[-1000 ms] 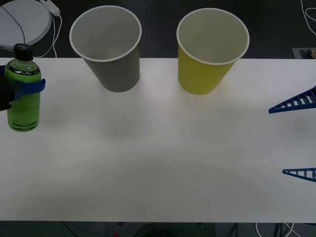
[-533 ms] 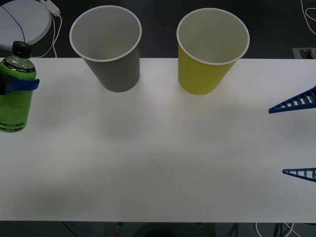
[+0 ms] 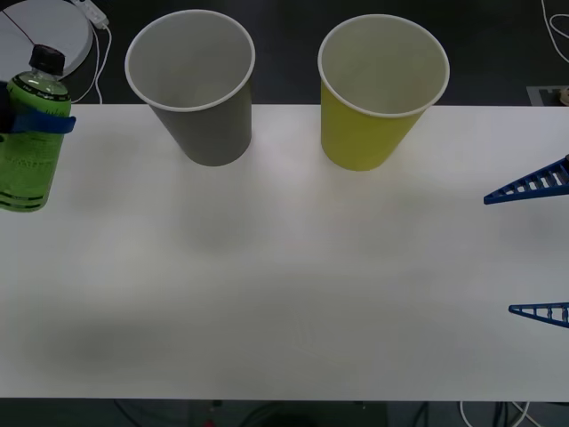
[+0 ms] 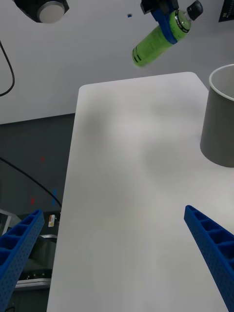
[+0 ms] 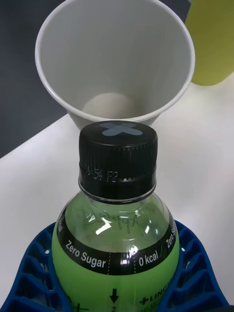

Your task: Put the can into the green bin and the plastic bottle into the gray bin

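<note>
From my remote console, even overhead light washes the white rectangular table, leaving soft blurred shadows, while small glints mark the clear green-liquid plastic bottle.

The left hand grips the tilted plastic bottle above the table.
</note>
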`<control>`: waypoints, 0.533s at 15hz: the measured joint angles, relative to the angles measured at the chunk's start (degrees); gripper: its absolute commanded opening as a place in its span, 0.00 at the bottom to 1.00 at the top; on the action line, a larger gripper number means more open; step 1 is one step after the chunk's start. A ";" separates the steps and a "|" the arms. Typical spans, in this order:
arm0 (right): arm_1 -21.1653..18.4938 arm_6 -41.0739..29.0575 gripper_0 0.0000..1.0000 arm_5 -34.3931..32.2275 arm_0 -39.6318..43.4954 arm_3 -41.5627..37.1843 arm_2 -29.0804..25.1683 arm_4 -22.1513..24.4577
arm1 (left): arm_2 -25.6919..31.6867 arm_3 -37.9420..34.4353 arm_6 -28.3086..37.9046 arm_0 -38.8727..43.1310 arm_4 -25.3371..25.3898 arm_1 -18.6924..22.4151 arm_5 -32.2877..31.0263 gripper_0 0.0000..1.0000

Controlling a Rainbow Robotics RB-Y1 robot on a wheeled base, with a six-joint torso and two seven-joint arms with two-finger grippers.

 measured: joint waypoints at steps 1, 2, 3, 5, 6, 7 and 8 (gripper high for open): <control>0.00 0.00 1.00 0.00 0.00 0.00 0.00 0.00 | -0.81 0.80 -0.08 -0.98 -0.11 0.03 0.01 0.00; 0.00 0.00 1.00 0.00 0.00 0.00 0.00 0.00 | -1.65 1.25 -0.17 -1.97 -0.40 0.02 0.01 0.00; 0.00 0.00 1.00 0.00 0.00 0.00 0.00 0.00 | -2.73 1.52 -0.17 -2.93 -0.87 -0.02 0.00 0.00; 0.00 0.00 1.00 0.00 0.00 0.00 0.00 0.00 | -4.75 2.13 -0.01 -4.77 -1.67 0.01 -0.01 0.00; 0.00 0.00 1.00 0.00 0.00 0.00 0.00 0.00 | -5.98 2.90 0.02 -6.09 -1.97 -0.02 -0.03 0.00; 0.00 0.00 1.00 0.00 0.00 0.00 0.00 0.00 | -7.16 3.92 -0.01 -7.48 -2.13 -0.01 -0.03 0.00; 0.00 0.00 1.00 0.00 0.00 0.00 0.00 0.00 | -8.39 5.17 -0.12 -9.13 -2.31 0.03 -0.01 0.00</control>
